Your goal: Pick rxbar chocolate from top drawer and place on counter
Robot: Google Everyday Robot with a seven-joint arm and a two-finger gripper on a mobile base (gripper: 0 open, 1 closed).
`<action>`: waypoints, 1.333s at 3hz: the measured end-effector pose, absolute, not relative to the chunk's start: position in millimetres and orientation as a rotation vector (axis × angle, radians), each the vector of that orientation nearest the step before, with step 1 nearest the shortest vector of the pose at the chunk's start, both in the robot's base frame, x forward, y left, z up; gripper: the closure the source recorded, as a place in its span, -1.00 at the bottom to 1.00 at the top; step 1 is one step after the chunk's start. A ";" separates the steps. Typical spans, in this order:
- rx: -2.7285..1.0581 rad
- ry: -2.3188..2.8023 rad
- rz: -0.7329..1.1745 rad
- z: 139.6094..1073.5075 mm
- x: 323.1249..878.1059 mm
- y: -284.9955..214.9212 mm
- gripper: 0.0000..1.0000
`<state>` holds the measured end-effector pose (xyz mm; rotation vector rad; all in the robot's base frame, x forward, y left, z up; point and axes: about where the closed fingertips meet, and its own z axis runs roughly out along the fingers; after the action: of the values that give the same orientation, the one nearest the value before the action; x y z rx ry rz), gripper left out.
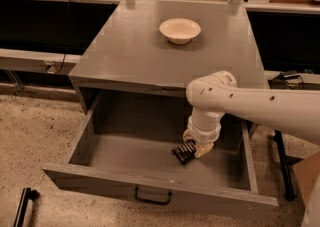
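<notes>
The top drawer (pixel 150 191) is pulled wide open below the grey counter (pixel 135 51). The rxbar chocolate (pixel 184 152), a small black bar with white lettering, is inside the drawer, right of its middle and tilted. My gripper (pixel 198 148) reaches down into the drawer from the white arm on the right. It is shut on the right end of the bar and holds it just above the drawer floor. The arm's wrist hides the upper part of the gripper.
A white bowl (pixel 180 30) stands on the far half of the counter. The drawer's dark bar handle (pixel 152 198) faces the camera. A black stand (pixel 282 166) is to the right of the cabinet, and speckled floor lies to the left.
</notes>
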<state>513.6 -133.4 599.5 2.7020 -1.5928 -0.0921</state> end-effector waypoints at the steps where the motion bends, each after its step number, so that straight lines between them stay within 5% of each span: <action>1: 2.827 -1.665 -0.103 633.9 512.8 -125.2 1.00; 4: 3.153 -1.877 -0.028 843.5 506.5 -122.1 1.00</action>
<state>506.5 -122.1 843.5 3.1532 -1.8774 -0.0284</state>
